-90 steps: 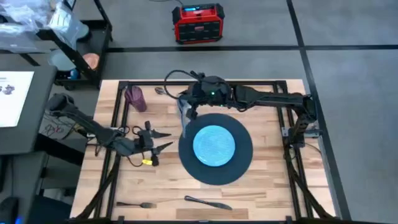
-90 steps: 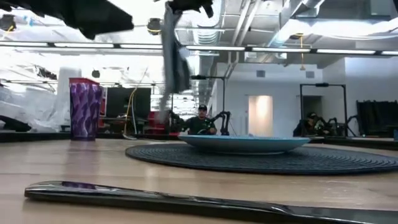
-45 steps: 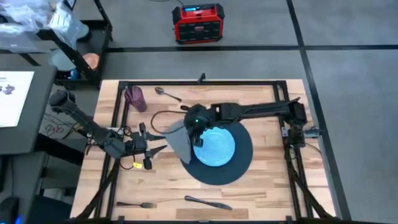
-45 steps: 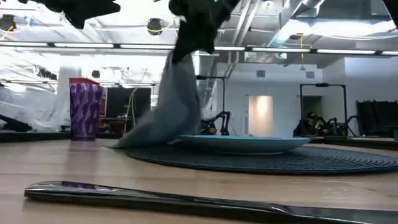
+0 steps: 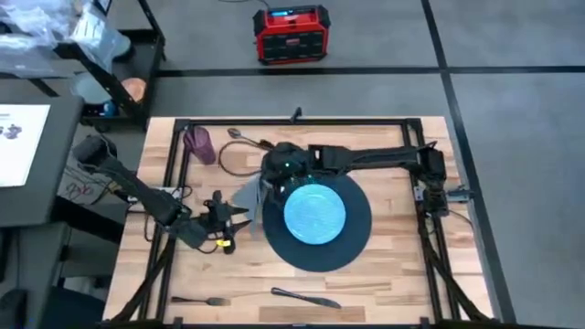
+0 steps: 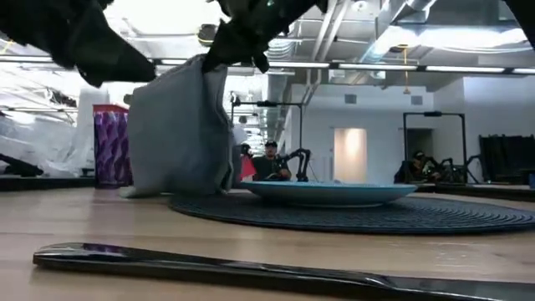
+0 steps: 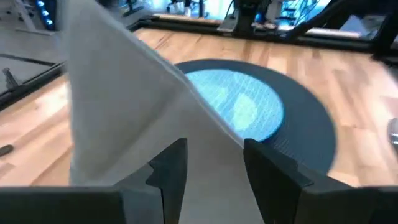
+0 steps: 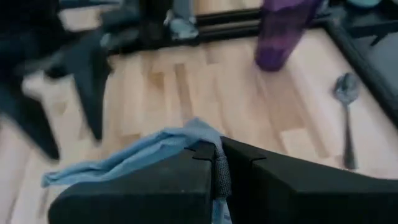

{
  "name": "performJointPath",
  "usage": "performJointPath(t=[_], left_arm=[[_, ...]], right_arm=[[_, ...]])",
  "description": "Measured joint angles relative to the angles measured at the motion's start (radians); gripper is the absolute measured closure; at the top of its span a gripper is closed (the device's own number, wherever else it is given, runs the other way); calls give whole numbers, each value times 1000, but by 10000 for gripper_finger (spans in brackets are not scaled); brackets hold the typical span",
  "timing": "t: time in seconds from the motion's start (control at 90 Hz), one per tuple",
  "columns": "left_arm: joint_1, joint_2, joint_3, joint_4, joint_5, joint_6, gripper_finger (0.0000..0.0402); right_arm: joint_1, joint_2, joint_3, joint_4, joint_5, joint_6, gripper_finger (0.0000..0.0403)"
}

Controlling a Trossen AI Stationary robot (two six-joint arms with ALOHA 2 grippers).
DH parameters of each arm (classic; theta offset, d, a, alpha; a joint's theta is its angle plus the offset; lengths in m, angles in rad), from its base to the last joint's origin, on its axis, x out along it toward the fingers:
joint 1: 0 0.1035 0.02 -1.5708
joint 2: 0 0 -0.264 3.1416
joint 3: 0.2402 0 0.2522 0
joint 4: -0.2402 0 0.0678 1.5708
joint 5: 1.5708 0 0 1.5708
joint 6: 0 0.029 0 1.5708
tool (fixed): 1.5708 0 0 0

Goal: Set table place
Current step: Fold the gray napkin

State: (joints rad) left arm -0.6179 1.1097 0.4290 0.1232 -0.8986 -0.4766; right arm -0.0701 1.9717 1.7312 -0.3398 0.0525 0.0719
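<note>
Wood surface (image 5: 384, 274), frame centre | right end effector (image 5: 274, 179) pinches napkin (image 5: 247, 195) by its top, draped left of mat (image 5: 358, 239) to leave plate (image 5: 315, 212) clear | left end effector (image 5: 239, 217) spread just beside napkin, likely ready to straighten it | cup (image 5: 198, 143), spoon (image 5: 236, 133) upper left; fork (image 5: 196, 300), knife (image 5: 306, 297) bottom edge.

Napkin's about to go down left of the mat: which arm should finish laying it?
Probably the right: its gripper already pinches the napkin beside the mat. The left gripper is open, just short of it.

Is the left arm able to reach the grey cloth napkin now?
Probably yes: the left gripper, fingers open, is right beside the grey cloth napkin, which the right gripper holds; nothing lies between.
</note>
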Motion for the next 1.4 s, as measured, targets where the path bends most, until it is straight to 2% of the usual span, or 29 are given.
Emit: performJointPath(t=[0.289, 0.589, 0.733, 0.844, 0.989, 1.2, 1.311, 1.4], left_arm=[[4, 83, 0, 33, -3, -67, 258], [30, 168, 0, 115, -5, -63, 258], [48, 231, 1, 193, -5, -7, 258], [62, 287, 30, 182, -25, 36, 258], [81, 382, 91, 181, -89, 133, 258], [103, 514, 201, 177, -239, 229, 258], [109, 568, 263, 137, -337, 265, 258], [109, 602, 310, 88, -378, 284, 258]], right_arm=[[-35, -2, 1, 1, 0, 18, 403], [-60, -2, 1, 69, -1, 18, 403], [-63, -2, 1, 106, 0, 18, 403], [-62, -2, 1, 122, 0, 18, 403], [-62, -2, 1, 146, 0, 32, 403], [-58, -2, 1, 146, 0, 34, 403], [-50, -2, 1, 147, -1, 34, 403], [-47, -2, 1, 145, -2, 33, 403]])
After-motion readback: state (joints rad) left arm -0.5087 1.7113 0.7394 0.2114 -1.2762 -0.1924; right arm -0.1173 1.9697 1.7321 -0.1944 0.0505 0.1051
